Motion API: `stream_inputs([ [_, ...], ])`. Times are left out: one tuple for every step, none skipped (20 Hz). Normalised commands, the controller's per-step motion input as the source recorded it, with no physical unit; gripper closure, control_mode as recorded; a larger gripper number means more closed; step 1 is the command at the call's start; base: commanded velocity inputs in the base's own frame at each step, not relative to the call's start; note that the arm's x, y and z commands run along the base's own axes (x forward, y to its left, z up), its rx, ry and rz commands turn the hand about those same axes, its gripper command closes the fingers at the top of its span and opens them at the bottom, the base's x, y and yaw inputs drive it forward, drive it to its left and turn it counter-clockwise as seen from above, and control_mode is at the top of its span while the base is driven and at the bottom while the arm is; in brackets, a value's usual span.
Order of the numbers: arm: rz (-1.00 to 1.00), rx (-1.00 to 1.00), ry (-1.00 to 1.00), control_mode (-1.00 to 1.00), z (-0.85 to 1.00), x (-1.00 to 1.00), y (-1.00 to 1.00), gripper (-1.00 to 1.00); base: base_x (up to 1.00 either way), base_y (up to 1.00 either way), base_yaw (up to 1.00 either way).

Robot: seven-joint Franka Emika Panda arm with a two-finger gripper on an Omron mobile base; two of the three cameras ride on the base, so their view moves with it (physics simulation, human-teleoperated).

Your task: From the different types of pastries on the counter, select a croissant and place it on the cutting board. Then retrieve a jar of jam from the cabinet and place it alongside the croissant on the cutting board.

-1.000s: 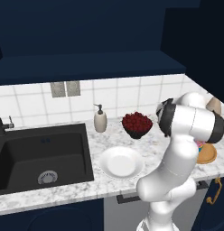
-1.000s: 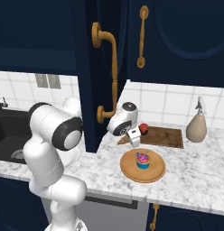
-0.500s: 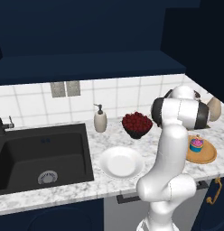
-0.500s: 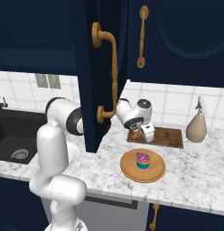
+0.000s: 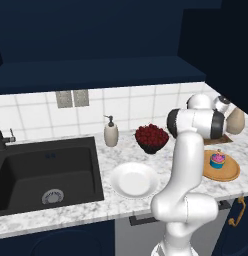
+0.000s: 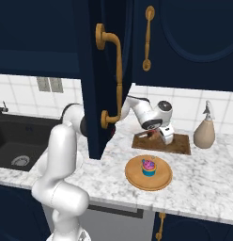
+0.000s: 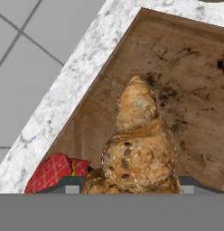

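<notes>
The end effector (image 6: 166, 136) is reaching down over the cutting board (image 6: 178, 144) at the back of the counter (image 6: 203, 174), its fingers closing around the croissant (image 7: 138, 149), which is sitting just above the board. A red-capped jar of jam (image 7: 55, 171) is lying beside it.

Croissant (image 7: 138, 144) over cutting board (image 7: 186, 76); red-capped jar of jam (image 7: 55, 171) beside it.

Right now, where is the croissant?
In the hand view, the croissant is between the gripper's fingers, just above the cutting board, near the board's wall-side edge.
</notes>
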Motion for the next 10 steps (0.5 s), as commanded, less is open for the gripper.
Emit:
stream_inputs([
  [0.0,0.0,0.0,-1.0,0.0,0.0,-0.34,1.0,0.0,0.0,0.0],
  [0.0,0.0,0.0,-1.0,0.0,0.0,-0.34,1.0,0.0,0.0,0.0],
  [0.0,0.0,0.0,-1.0,0.0,0.0,-0.35,1.0,0.0,0.0,0.0],
  [0.0,0.0,0.0,-1.0,0.0,0.0,-0.31,1.0,0.0,0.0,0.0],
  [0.0,0.0,0.0,-1.0,0.0,0.0,-0.29,1.0,0.0,0.0,0.0],
  [0.0,0.0,0.0,-1.0,-0.04,0.0,-0.29,1.0,0.0,0.0,0.0],
  [0.0,0.0,0.0,-1.0,-0.08,0.0,-0.29,1.0,0.0,0.0,0.0],
  [0.0,0.0,0.0,-1.0,-0.11,0.05,-0.27,1.0,0.0,0.0,0.0],
  [0.0,0.0,0.06,-1.0,-0.11,0.04,-0.24,1.0,0.0,0.0,0.0],
  [0.0,0.0,0.07,-1.0,-0.15,0.03,-0.17,1.0,0.0,0.0,0.0],
])
